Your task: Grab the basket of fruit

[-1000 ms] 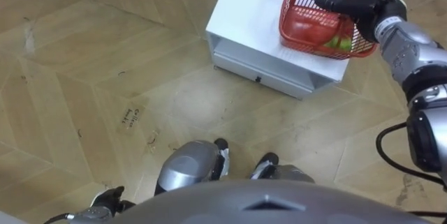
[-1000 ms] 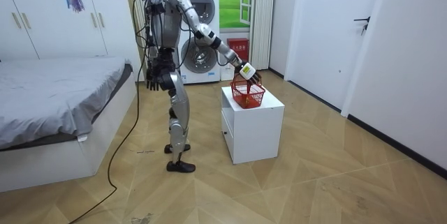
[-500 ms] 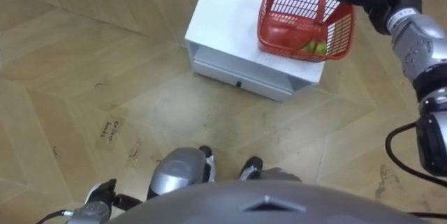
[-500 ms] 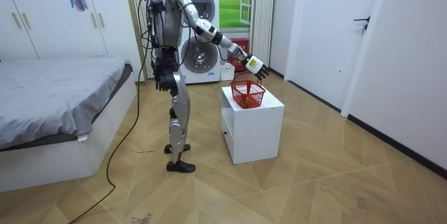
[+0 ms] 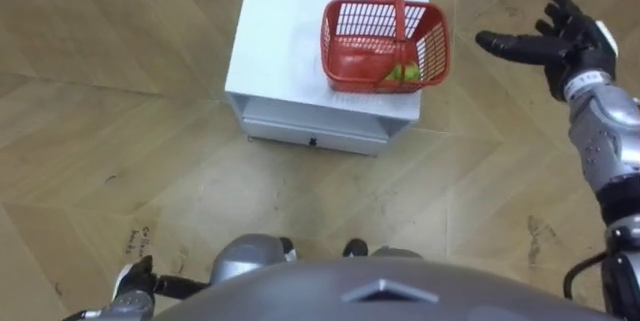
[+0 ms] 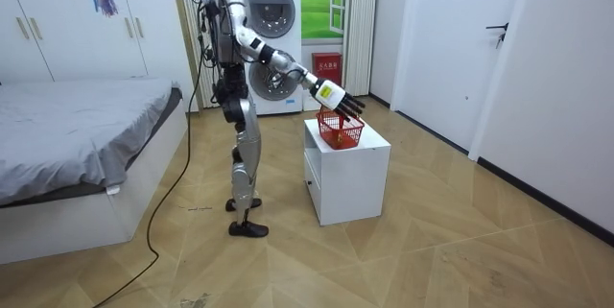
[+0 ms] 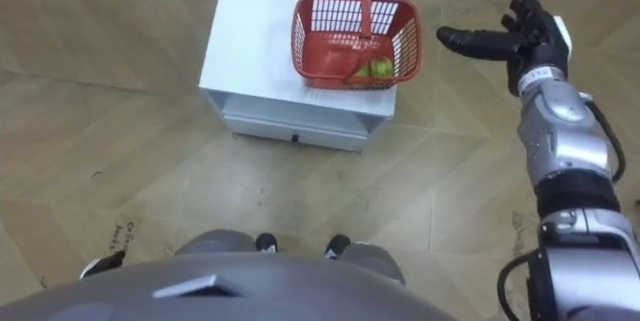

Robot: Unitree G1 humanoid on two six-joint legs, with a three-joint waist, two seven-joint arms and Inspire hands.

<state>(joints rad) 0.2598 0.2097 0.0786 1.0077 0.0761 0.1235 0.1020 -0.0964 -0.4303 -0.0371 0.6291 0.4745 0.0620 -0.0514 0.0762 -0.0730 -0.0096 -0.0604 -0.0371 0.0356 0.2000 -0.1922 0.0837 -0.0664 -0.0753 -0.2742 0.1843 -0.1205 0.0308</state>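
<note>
While its right hand (image 5: 560, 43) is hovering spread and empty beside it, the red fruit basket (image 5: 385, 46) is sitting on the white cabinet (image 5: 290, 51).
Handle (image 5: 398, 6) is standing ungrasped; lifting is remaining, and the left hand (image 5: 135, 281) is hanging low, its grip open.

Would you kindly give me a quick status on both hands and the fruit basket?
Right robot hand open, beside fruit basket, apart. Left robot hand low at side. Basket upright on white cabinet, handle up. Nothing in between.

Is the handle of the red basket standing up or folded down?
Standing up: the handle rises over the middle of the red basket, which sits on the white cabinet.
</note>
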